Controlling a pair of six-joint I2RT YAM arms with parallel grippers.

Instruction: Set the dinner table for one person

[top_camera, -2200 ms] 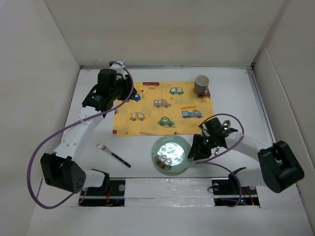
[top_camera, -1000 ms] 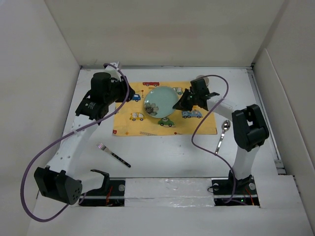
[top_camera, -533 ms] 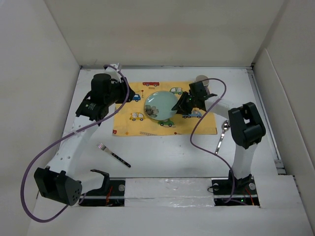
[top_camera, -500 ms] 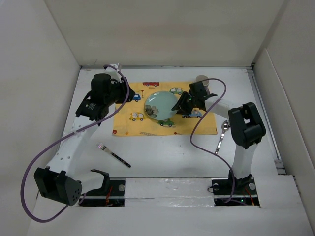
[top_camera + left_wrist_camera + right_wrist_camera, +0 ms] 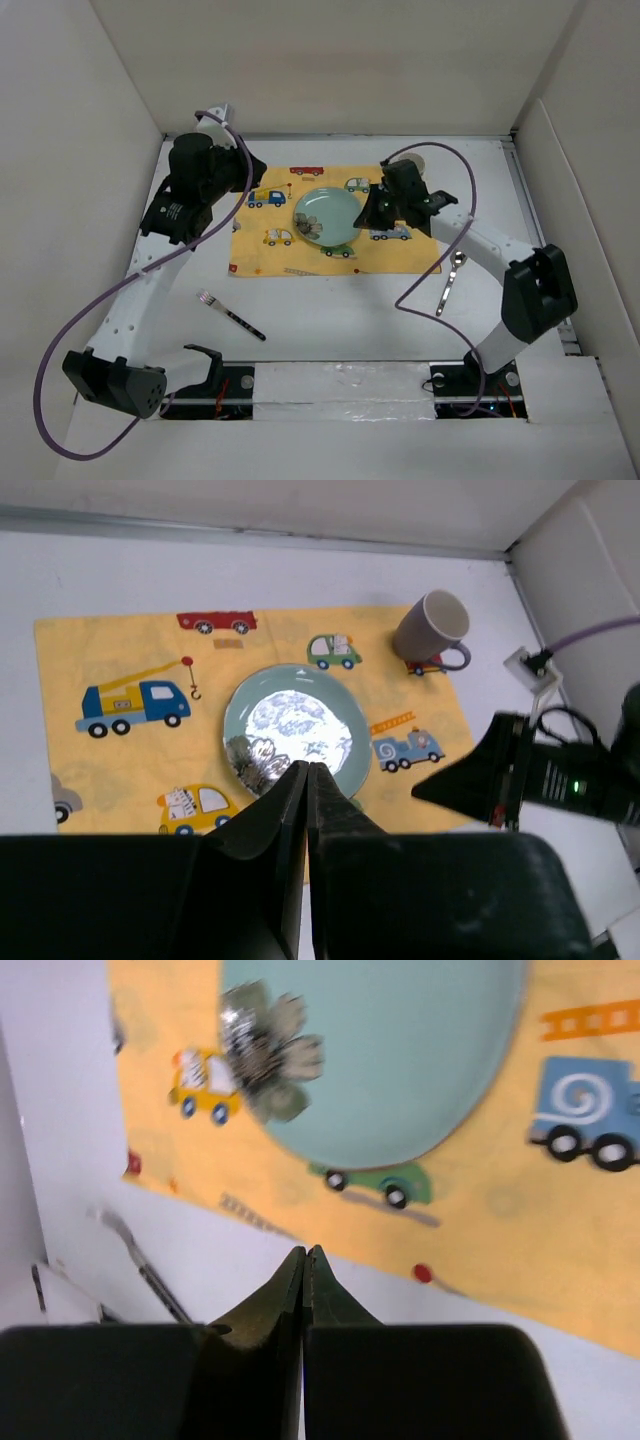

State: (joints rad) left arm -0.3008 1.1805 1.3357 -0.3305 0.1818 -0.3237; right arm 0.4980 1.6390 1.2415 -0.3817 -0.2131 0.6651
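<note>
Since half a second ago the plate [image 5: 327, 215] is lying flat mid-placemat [image 5: 300, 255] on the dinner table [image 5: 330, 320], no longer tilted in the right gripper [image 5: 304, 1255], which is sitting pinched together and empty near its rim. The left gripper [image 5: 304, 770] is hovering clenched, empty. From above, the right arm is hiding most of the mug [image 5: 432, 628]; the spoon [image 5: 450, 280] and fork [image 5: 230, 315] are lying off the mat.

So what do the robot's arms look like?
Both arms are white tubes joined by chunky black joints. The left arm and the right arm each have a long purple cable looping off them. The left gripper and the right gripper have dark, pointy fingers, a bit like a beak.
</note>
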